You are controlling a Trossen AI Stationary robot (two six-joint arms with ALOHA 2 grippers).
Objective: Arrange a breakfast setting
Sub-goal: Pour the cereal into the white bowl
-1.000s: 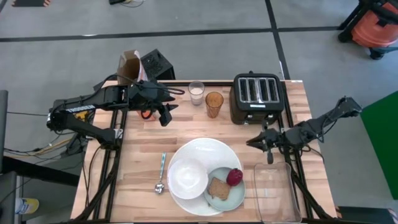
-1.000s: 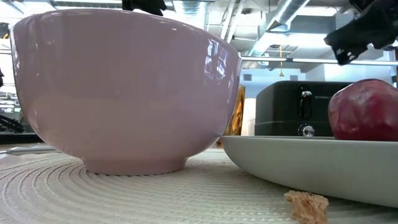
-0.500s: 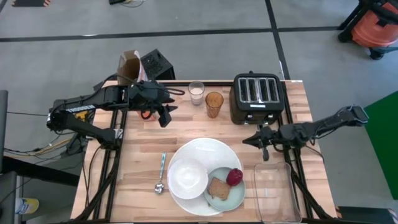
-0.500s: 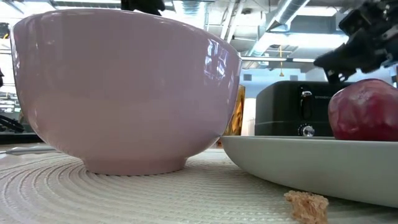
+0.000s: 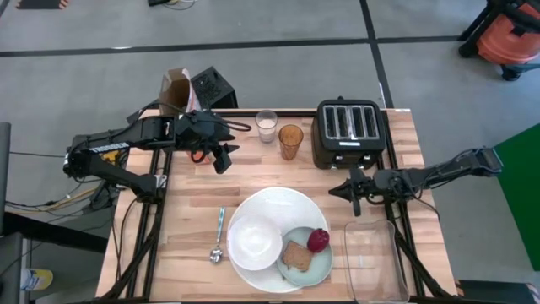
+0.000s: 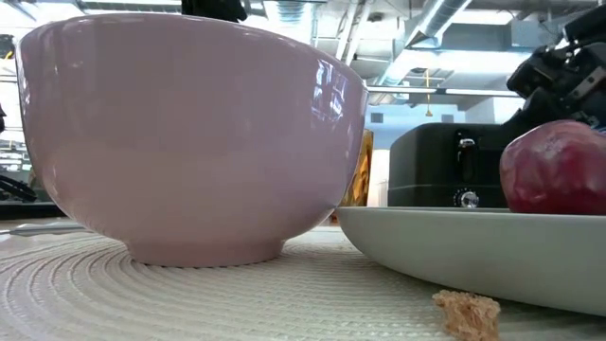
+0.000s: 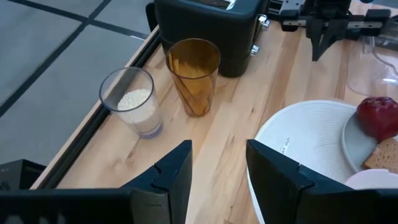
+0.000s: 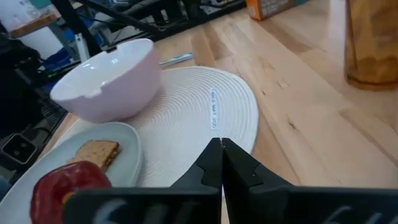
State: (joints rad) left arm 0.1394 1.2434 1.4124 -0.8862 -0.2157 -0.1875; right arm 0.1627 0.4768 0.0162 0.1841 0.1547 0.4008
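Observation:
On the large white plate [image 5: 274,207] sit the white bowl [image 5: 255,241] and the pale green small plate [image 5: 308,268], which carries toast [image 5: 295,255] and a red fruit [image 5: 318,241]. The teal-handled spoon [image 5: 219,235] lies left of the plate. The milk glass [image 5: 267,127] and the amber glass [image 5: 290,140] stand at the far edge, and the cereal box [image 5: 175,91] stands at the far left corner. My left gripper [image 5: 224,158] hovers open, left of the glasses, with nothing between its fingers [image 7: 177,174]. My right gripper [image 5: 354,198] is shut and empty, near the toaster and right of the plate.
A black toaster [image 5: 350,133] stands at the far right. A clear rectangular container [image 5: 375,260] lies at the near right corner. Bare wood shows between the glasses and the plate, and along the table's left side.
My right arm has stretched out lower, and its gripper has sunk and shifted a little toward the table's left, rolling as it went. It now hangs just right of the large plate. Nothing on the table has moved.

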